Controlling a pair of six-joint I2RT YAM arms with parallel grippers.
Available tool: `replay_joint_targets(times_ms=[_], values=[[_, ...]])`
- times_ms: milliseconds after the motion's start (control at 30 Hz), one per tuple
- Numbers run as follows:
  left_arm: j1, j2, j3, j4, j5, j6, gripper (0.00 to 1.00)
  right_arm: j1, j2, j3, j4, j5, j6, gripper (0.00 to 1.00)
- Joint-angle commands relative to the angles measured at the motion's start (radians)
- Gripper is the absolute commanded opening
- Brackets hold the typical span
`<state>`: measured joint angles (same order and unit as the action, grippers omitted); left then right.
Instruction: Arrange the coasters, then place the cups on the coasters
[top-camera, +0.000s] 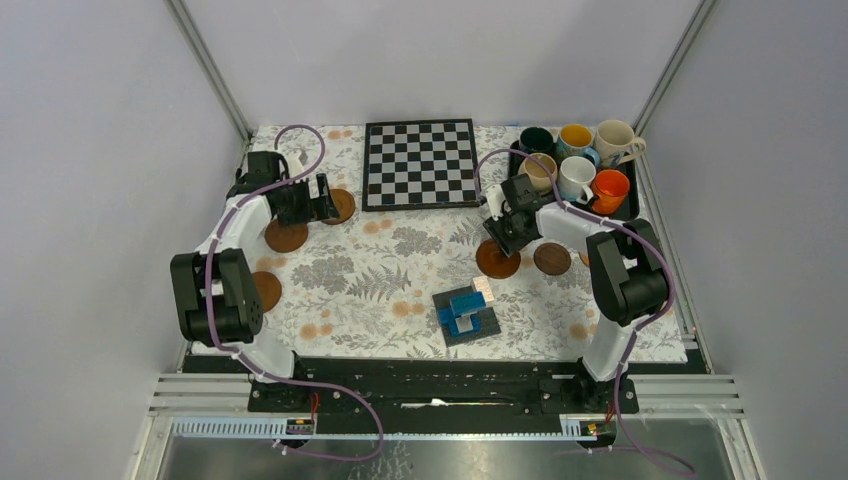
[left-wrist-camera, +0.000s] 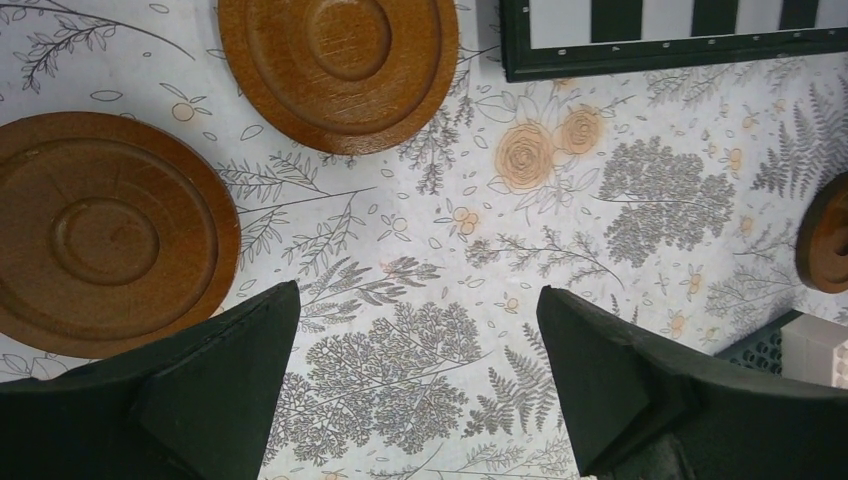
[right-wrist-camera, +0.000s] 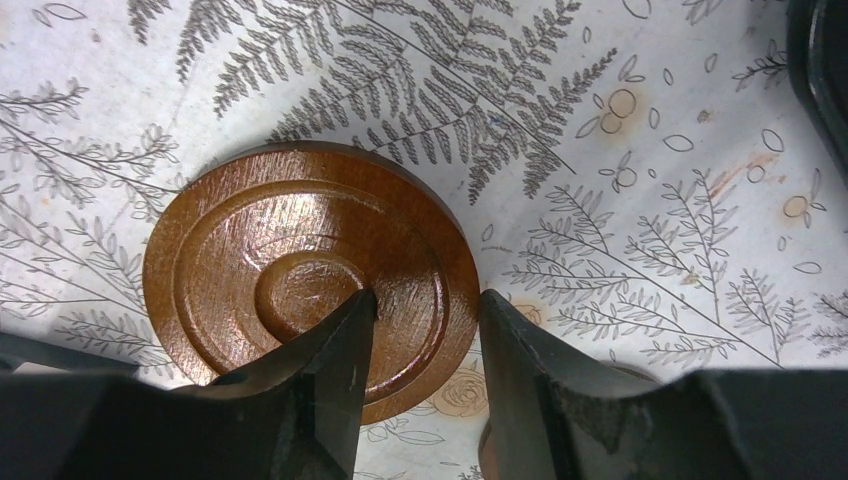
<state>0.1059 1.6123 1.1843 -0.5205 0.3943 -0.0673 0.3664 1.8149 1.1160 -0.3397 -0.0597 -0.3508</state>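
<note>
Near the table's right side lies a brown wooden coaster (top-camera: 497, 260) (right-wrist-camera: 300, 270). My right gripper (top-camera: 503, 240) (right-wrist-camera: 427, 297) stands over its right edge, opening astride its rim, one finger in the recess and the other against the outer edge. A darker coaster (top-camera: 551, 258) lies just right of it. My left gripper (top-camera: 328, 198) (left-wrist-camera: 418, 300) hangs open over bare cloth, with two coasters (left-wrist-camera: 338, 60) (left-wrist-camera: 105, 235) ahead and to its left. Another coaster (top-camera: 265, 290) lies by the left arm. Several cups, among them orange (top-camera: 609, 188), white (top-camera: 575, 178) and dark green (top-camera: 536, 140), stand on a black tray (top-camera: 632, 205).
A checkerboard (top-camera: 420, 163) (left-wrist-camera: 680, 30) lies at the back centre. A small stack of blue and white bricks on a grey plate (top-camera: 466, 315) sits near the front. The floral cloth (top-camera: 390, 260) covers the table, with walls close on both sides.
</note>
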Motion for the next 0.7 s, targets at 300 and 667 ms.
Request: replay_joint_targets(times_ms=[300, 667], values=[[0.049, 0.220, 0.234, 0.083, -0.101, -0.013, 0.99, -0.012, 0.017, 0.133, -0.090, 0.063, -0.028, 0.66], [0.049, 0.446, 0.422, 0.090, -0.067, 0.050, 0.96, -0.012, 0.008, 0.236, -0.124, -0.030, 0.000, 0.69]])
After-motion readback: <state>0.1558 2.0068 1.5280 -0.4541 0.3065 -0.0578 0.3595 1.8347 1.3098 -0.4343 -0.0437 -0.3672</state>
